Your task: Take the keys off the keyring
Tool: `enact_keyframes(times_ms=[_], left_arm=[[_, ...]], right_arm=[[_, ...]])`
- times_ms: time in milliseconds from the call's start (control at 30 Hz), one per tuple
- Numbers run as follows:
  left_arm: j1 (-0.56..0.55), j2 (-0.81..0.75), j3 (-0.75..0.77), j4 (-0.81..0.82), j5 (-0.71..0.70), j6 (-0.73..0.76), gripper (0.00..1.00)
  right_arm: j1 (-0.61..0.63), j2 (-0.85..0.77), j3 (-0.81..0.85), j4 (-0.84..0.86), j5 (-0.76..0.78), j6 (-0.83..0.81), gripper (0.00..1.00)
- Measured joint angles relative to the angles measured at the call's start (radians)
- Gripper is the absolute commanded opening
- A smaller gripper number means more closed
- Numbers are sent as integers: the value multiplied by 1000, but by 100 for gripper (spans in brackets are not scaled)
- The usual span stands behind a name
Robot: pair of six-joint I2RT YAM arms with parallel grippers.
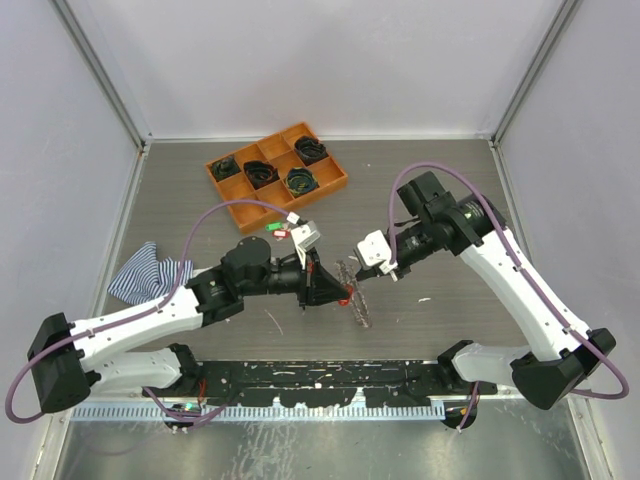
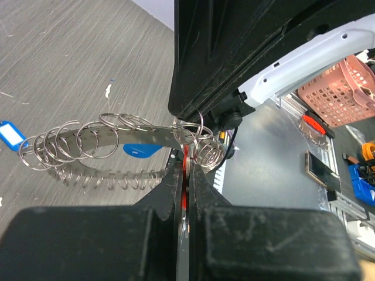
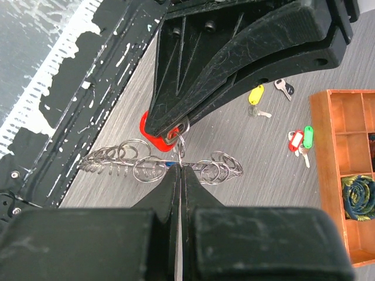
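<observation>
A spiky silvery wire keyring (image 1: 357, 297) is at the middle of the grey wood-grain counter (image 1: 420, 330). The left jaws meet it from the left and the right jaws from the right. A red plastic tag (image 3: 147, 126) sits in the left jaws, against the keyring. Behind them, left of centre, stands an orange plastic compartment tray (image 1: 252, 212) with black coiled bundles (image 1: 262, 172) in four compartments. Small silver keys with coloured plastic tags (image 1: 280, 231) lie just in front of the tray. A striped blue-and-white cloth (image 1: 150, 272) lies at the counter's left edge.

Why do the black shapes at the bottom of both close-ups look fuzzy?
Left wrist view: the left claw sits very near the lens, so it looks soft, while the keyring is sharp. Right wrist view: likewise for the right claw.
</observation>
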Motion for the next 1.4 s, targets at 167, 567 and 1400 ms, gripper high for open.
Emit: enact_keyframes(times_ms=[167,567,1400], left_arm=[[3,8,2,-3,1,-31,0],[27,8,9,-2,5,-90,0],[31,5,14,-64,32,-51,0]], right_arm=[[16,0,0,10,36,0,1],[43,0,0,40,103,4,1],[60,1,8,102,153,146,1]])
